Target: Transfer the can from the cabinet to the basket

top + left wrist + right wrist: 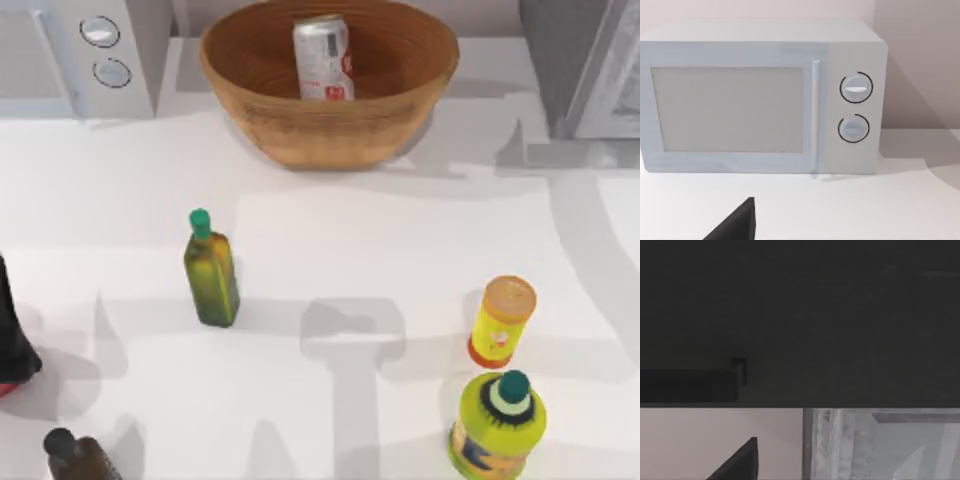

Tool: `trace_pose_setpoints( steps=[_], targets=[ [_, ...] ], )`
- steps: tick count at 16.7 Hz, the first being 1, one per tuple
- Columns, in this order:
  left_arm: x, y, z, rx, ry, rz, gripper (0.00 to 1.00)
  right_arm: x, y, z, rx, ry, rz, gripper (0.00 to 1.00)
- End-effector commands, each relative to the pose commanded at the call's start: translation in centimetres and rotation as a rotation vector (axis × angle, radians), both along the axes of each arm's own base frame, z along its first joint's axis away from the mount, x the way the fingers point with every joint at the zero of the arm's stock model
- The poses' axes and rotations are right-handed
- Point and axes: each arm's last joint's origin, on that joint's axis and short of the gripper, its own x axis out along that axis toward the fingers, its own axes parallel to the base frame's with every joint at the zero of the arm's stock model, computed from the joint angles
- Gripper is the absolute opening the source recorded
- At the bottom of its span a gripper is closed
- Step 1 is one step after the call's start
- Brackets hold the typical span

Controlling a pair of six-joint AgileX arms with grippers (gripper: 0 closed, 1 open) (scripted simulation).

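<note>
The can (323, 57), silver-white with red markings, stands inside the tan woven basket (300, 130) at the back middle of the table, leaning toward its far wall. At the back right corner stands the grey cabinet (558, 60) with its pale door (612, 90); its grey side (880, 445) also shows in the right wrist view, whose upper part is dark. A dark part of my left gripper (735, 222) sits low in the left wrist view, facing the white appliance. A dark part of my right gripper (737, 462) shows beside the cabinet.
A white appliance with two knobs (80, 50) stands at the back left. A green bottle (210, 270) stands left of centre. At the front right are a yellow tube with an orange lid (502, 322) and a yellow-green bottle (498, 420). A brown bottle (75, 455) and a dark shape (12, 330) sit at the front left.
</note>
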Motion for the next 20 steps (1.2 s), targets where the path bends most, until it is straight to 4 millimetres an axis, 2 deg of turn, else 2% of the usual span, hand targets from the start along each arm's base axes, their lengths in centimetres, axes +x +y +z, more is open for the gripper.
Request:
trace_pose_setpoints(
  steps=[3, 7, 11, 13, 16, 18, 20],
  targets=[
    [0.0, 0.0, 0.0, 0.0, 0.0, 0.0, 1.0, -3.3, -1.8, -5.0, -0.002, 0.017, 0.004, 1.0],
    [0.0, 0.0, 0.0, 0.0, 0.0, 0.0, 1.0, -7.2, -3.6, -13.5, 0.001, 0.03, 0.011, 1.0],
    [0.0, 0.0, 0.0, 0.0, 0.0, 0.0, 1.0, -9.5, -4.6, -22.1, 0.007, 0.027, 0.019, 1.0],
    [0.0, 0.0, 0.0, 0.0, 0.0, 0.0, 1.0, -10.0, -4.8, -25.7, 0.01, 0.02, 0.024, 1.0],
    [0.0, 0.0, 0.0, 0.0, 0.0, 0.0, 1.0, -10.2, -5.1, -29.0, 0.012, 0.002, 0.029, 1.0],
    [0.0, 0.0, 0.0, 0.0, 0.0, 0.0, 1.0, -10.2, -5.1, -29.9, 0.012, -0.007, 0.031, 1.0],
    [0.0, 0.0, 0.0, 0.0, 0.0, 0.0, 1.0, -10.2, -5.1, -30.0, 0.012, -0.008, 0.032, 1.0]
  ],
)
